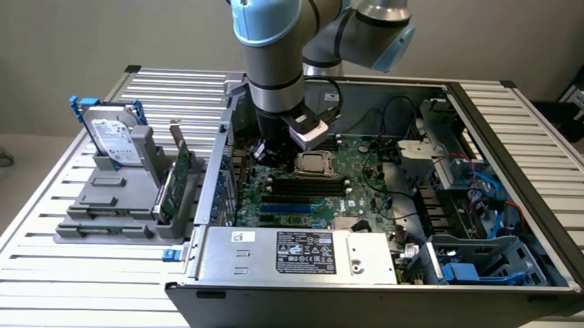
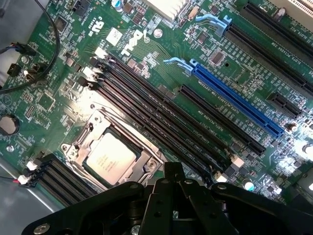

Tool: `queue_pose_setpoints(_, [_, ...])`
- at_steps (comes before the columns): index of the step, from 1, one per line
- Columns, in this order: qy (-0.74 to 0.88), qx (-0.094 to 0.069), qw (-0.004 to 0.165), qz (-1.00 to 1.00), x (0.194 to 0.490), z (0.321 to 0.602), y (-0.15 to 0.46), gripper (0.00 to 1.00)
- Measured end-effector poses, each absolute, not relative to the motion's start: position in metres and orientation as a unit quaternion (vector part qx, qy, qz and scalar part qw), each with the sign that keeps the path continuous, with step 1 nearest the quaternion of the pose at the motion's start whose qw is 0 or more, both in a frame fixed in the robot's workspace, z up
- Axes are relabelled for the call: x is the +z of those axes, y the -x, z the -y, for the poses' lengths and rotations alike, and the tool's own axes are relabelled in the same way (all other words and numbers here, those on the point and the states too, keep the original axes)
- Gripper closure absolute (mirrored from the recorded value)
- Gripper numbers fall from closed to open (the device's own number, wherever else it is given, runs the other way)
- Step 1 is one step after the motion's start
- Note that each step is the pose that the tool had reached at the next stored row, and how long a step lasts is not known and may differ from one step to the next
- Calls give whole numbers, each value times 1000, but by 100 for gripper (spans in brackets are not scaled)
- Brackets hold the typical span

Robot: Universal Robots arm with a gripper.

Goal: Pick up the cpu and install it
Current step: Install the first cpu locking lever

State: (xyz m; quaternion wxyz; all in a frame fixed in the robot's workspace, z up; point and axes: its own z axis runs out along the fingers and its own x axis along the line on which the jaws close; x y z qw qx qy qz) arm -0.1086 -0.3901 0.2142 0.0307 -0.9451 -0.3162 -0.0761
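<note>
One arm point(image 1: 273, 61) reaches straight down into the case point(image 1: 383, 287), claw point(image 2: 174, 188) shut and empty just beside the socketed cpu point(image 2: 110, 157).

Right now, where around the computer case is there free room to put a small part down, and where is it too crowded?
Free: the slatted table in front of the grey holder, and the slats behind the case on the exterior view's right. Crowded: inside the case, where the gripper hangs beside the cpu in its socket, with memory slots and cables.

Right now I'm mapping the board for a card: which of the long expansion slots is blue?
The blue slot, lying diagonally between black slots; the other long slots are all black.
</note>
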Motion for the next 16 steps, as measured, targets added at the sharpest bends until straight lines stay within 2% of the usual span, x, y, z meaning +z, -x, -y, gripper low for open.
queue_pose_setpoints(16, [947, -75, 30, 310, 201, 381, 112, 89])
